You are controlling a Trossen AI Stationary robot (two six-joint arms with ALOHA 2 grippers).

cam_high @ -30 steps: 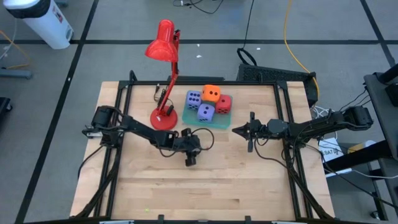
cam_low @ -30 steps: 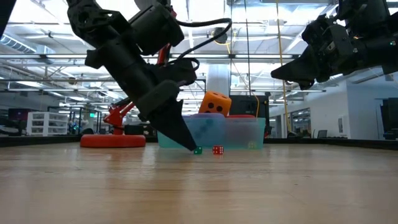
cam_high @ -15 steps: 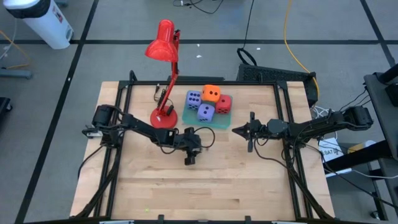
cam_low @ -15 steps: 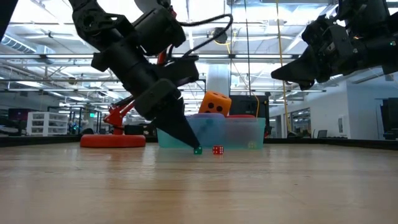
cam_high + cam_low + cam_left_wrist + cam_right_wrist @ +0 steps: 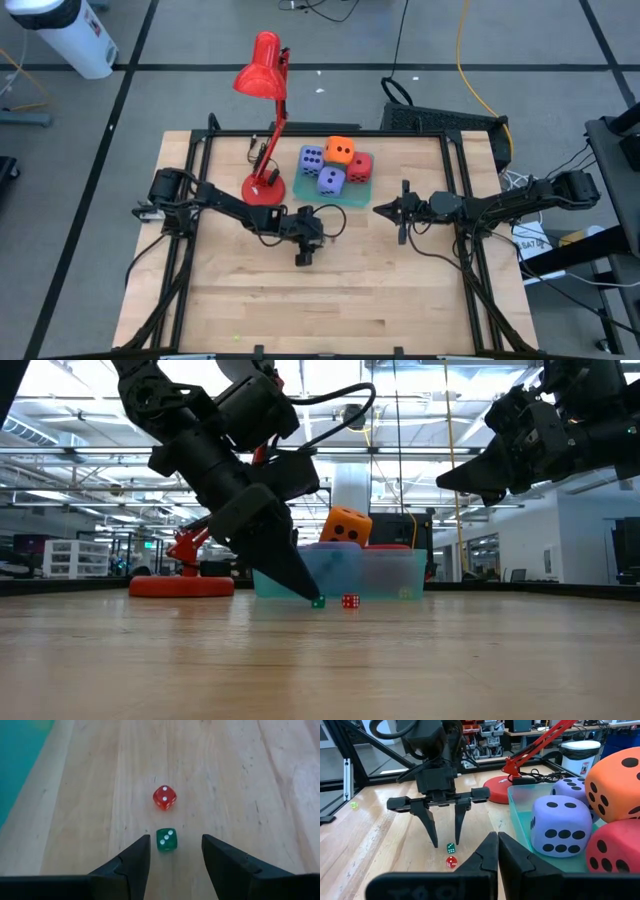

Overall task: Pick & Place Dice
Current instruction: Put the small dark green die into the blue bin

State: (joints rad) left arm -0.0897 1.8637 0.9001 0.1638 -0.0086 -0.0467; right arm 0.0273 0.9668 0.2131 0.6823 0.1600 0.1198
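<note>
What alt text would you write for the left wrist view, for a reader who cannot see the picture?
The left gripper is open, its two dark fingers on either side of a small green die on the wooden table. A small red die lies just beyond the green one, apart from it. A teal edge shows at one corner.

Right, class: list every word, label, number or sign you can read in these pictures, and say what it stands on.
No printed word reads clearly.
Three white pips: on the small green die.
Two white pips: on the small red die.
Raised letters on the right gripper body: too faint to read.
Marks on the white cylinder and the paper label: too small.
</note>
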